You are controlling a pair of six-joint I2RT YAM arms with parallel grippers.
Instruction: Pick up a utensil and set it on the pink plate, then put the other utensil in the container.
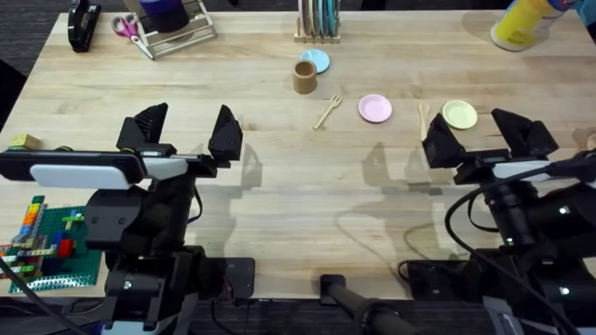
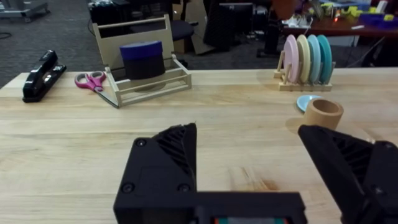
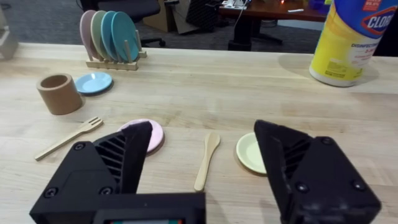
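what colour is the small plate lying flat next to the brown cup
Light blue, clearest in the right wrist view, beside the cup.

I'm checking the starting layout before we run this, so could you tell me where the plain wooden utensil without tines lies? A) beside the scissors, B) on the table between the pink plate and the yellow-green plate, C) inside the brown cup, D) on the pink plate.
B: the plain utensil lies flat on the table, between the pink plate and the yellow-green plate.

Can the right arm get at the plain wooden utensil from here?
Probably yes. The right gripper is open, and the plain wooden utensil lies flat just ahead, between the pink plate and the yellow-green plate, with nothing on it.
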